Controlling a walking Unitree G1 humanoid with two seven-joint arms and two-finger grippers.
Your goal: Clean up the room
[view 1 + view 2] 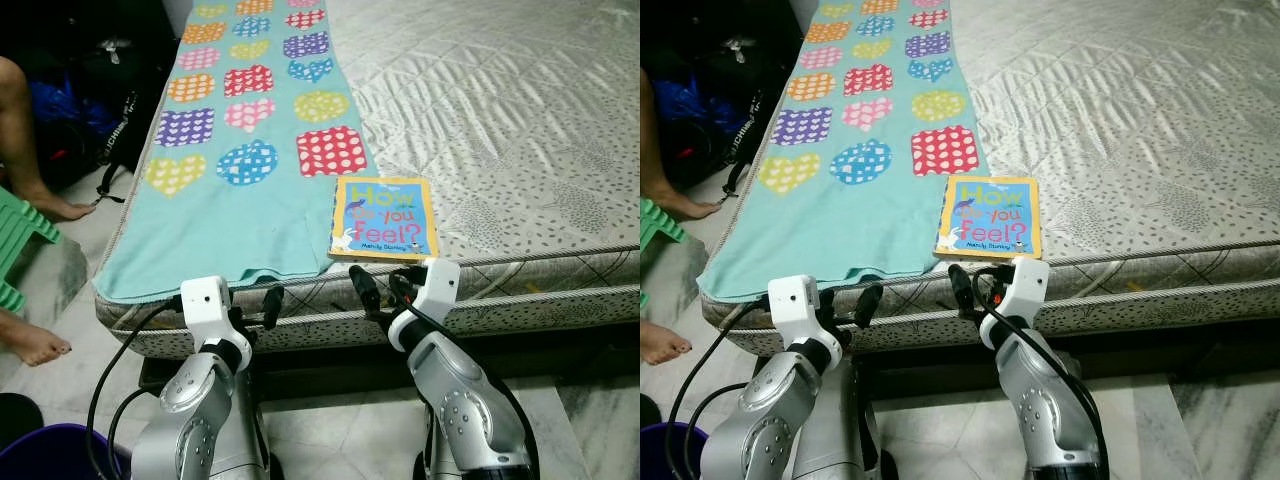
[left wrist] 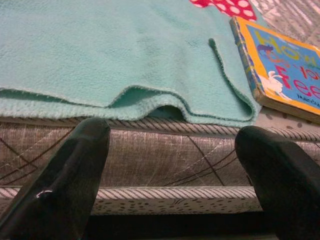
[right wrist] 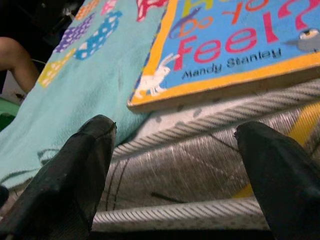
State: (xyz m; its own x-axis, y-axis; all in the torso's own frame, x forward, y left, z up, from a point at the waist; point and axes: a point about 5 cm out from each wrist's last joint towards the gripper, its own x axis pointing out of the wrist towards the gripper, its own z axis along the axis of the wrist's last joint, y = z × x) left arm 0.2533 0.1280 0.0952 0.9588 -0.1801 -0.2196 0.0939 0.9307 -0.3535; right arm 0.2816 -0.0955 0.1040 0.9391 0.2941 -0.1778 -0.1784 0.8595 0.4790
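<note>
Right gripper (image 1: 382,292) spread wide, empty, held level with the mattress side, just below the near edge of the book. Left gripper (image 1: 258,306) likewise spread wide, empty, in front of the mattress side under the blanket's hem.

Blue board book with yellow border, titled "How do you feel?" (image 1: 383,217), lies flat at the near edge of the grey quilted mattress (image 1: 520,130), its left edge overlapping the teal fleece blanket with coloured dotted hearts (image 1: 245,150).

A person's bare feet (image 1: 38,345) rest on the floor at left, beside a green plastic stool (image 1: 18,240).
</note>
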